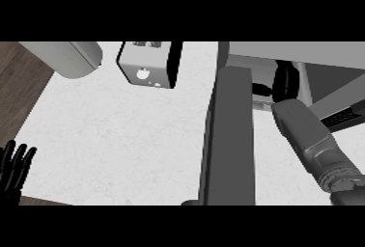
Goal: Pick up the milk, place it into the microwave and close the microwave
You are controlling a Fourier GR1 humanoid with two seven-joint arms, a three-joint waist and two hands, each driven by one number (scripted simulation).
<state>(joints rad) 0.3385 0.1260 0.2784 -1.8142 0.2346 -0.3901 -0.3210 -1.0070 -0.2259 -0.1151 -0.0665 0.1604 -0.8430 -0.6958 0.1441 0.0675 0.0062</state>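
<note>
The microwave (pixel 314 54) stands at the right of the white counter (pixel 121 140). Its dark grey door (pixel 231 140) is swung open and stands edge-on in the middle of the view. My right forearm (pixel 314 144) reaches past the door into the microwave's opening, and my right hand (pixel 285 83) shows there as a black shape just inside. Whether it holds anything is hidden. No milk shows anywhere in the view. My left hand (pixel 16 166) rests open at the lower left edge, fingers up.
A silver box-shaped appliance with a black side (pixel 148 63) sits at the back of the counter. A pale grey rounded object (pixel 71 58) lies at the back left. Brown wood flooring (pixel 18 82) shows beyond the counter's left edge.
</note>
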